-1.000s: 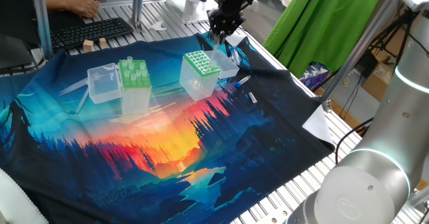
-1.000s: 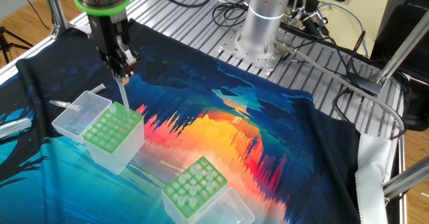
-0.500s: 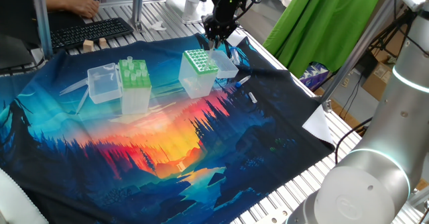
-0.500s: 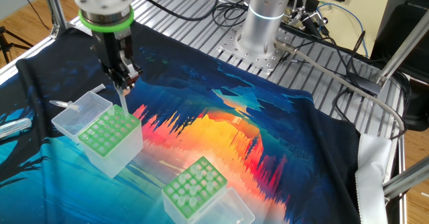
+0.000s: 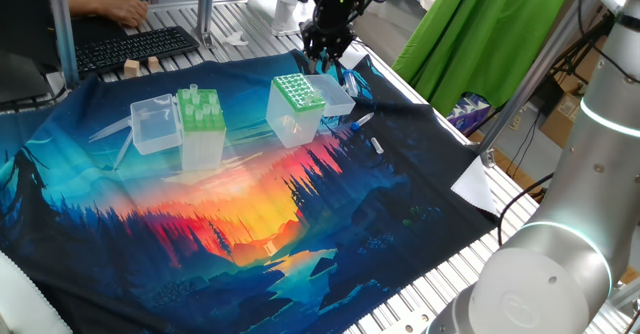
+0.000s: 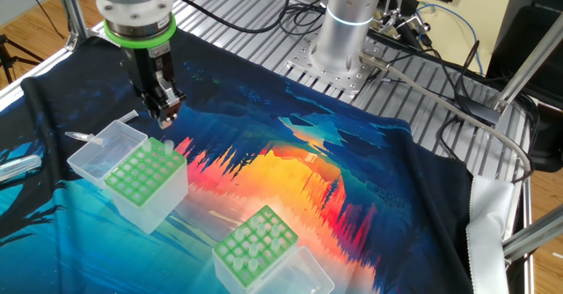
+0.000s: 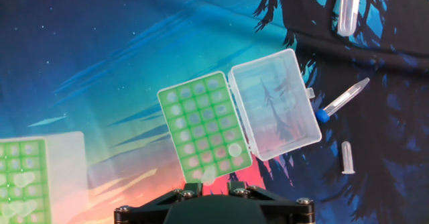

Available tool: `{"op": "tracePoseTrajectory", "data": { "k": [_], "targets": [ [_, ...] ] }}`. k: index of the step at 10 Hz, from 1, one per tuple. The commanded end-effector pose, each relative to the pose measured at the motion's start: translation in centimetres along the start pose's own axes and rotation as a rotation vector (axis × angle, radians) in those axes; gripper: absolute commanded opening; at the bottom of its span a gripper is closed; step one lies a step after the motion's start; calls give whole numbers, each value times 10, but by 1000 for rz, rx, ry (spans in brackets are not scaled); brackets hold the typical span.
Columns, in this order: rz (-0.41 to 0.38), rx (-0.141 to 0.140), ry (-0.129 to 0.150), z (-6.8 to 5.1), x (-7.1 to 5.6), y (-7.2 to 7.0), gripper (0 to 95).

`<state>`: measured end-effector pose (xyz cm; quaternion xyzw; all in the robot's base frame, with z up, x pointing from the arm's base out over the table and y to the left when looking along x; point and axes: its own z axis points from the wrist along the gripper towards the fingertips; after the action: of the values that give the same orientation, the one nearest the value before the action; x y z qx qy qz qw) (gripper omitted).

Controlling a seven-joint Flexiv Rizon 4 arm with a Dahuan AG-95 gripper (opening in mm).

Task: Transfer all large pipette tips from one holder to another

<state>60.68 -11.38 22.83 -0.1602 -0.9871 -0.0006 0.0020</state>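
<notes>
Hand view looks down on the translucent plastic box with the darker green dotted-grid top plate (image 7: 204, 125), whose clear hinged lid (image 7: 275, 106) lies open beside it on the printed cloth of the surface (image 7: 100, 49). One clear tapering pipette tip (image 7: 234, 151) seems to sit in a hole near the lower right corner of this plate, and another pale shape at the lower edge is too blurred to name. From the other fixed view, the black two-finger end effector (image 6: 164, 111) hangs just above the far edge of this box, pointing down, and I see no tip between its fingers; whether they are spread or pressed together I cannot tell. The second translucent box with the plain light-green top plate (image 5: 200, 111) stands well apart, and several clear tips (image 5: 197, 96) stand up out of its holes. A few small loose plastic tubes (image 7: 343, 98) lie on the cloth near the open lid. My judgement: the transfer is only at its beginning, with about one tip delivered, and most tips are left to move.
</notes>
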Motion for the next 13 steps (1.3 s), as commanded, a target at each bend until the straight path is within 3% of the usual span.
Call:
{"op": "tracePoseTrajectory", "data": {
  "k": [1,2,5,7,8,13],
  "targets": [
    [25,-22,12,0,3,1,190],
    [82,-76,33,4,10,11,0],
    [155,-75,30,17,17,44,0],
    [182,-77,32,27,18,57,0],
    [202,-77,27,34,17,68,0],
    [252,-72,24,49,4,106,0]
  ]
}}
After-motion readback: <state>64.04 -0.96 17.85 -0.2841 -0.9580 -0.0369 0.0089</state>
